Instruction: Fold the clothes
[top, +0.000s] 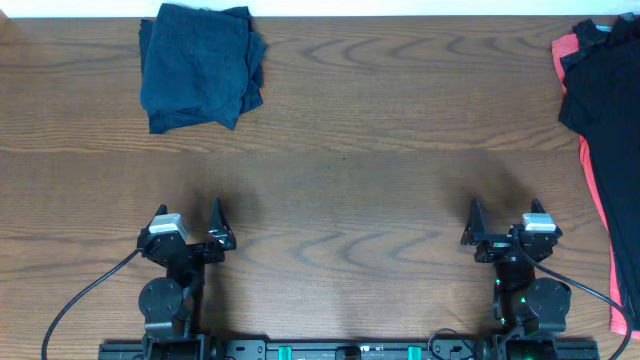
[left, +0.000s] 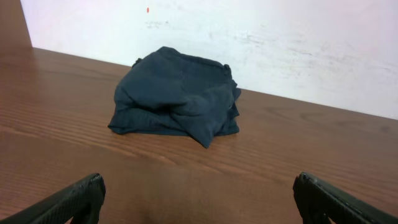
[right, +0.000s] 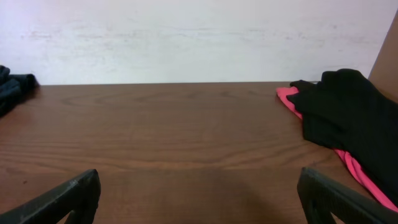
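Clothes (top: 200, 65), navy bundle, on wooden table (top: 350, 150).

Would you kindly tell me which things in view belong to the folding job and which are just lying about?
For the job:
- navy shorts, already in a folded bundle
- left gripper and right gripper, both open and empty

Lying about:
- black and pink garment, heaped at the table's right edge; it may be next, but I cannot tell
- cable beside the left arm's base

One counter (top: 340, 140) carries one folded navy shorts bundle (top: 200, 65) and one black and pink clothing pile (top: 600, 110). There are two claws: one left claw (top: 188, 210) and one right claw (top: 506, 208).
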